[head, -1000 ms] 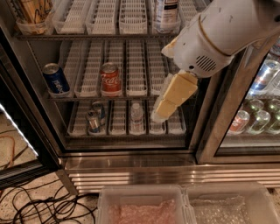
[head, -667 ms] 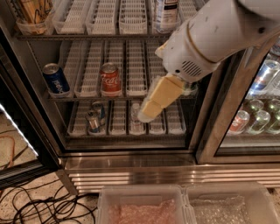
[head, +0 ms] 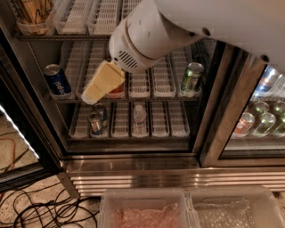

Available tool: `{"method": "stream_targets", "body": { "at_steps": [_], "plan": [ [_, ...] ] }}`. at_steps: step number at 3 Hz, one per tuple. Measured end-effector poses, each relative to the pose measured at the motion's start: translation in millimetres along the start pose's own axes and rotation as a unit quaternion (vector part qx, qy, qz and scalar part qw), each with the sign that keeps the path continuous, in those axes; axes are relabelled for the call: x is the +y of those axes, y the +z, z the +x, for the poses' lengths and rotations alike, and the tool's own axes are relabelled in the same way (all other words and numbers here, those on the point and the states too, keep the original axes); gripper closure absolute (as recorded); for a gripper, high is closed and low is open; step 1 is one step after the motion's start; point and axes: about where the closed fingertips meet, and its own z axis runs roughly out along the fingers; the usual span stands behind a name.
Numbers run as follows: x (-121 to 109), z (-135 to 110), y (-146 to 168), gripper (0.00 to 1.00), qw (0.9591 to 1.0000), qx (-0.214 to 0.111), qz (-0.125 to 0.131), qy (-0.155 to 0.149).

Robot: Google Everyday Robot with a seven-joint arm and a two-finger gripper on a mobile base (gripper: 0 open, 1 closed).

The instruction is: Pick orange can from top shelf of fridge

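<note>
- Gripper (head: 101, 83) is seen by the red can (head: 116, 91); its opening can't be told, tbh.
- Should be lifted up-left to the orange can (head: 33, 11), top shelf (head: 67, 38).

1. Centre left: the gripper (head: 101, 83) is held before the middle rack, a red can (head: 117, 91) partly covered behind it.
2. Lanes are occupied by a blue can (head: 57, 80) at left and a green can (head: 191, 76) at right; two lanes between red and green are seen bare.
3. Upper left: the top shelf (head: 62, 37) corner is filled by a clear tub (head: 31, 28).
4. Upper centre is blocked by the arm (head: 151, 31).
</note>
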Motion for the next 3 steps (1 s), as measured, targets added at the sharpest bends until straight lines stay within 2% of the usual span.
{"method": "stream_targets", "body": {
  "at_steps": [1, 2, 3],
  "plan": [
    [-0.4, -3.9, -4.4, 0.0, 0.9994, -0.002, 0.006, 0.035],
    [1.8, -10.8, -6.4, 0.0, 0.9995, -0.011, 0.014, 0.027],
    [12.2, -29.3, 16.8, 0.0, 0.9984, -0.034, 0.034, 0.03]
  ]
}}
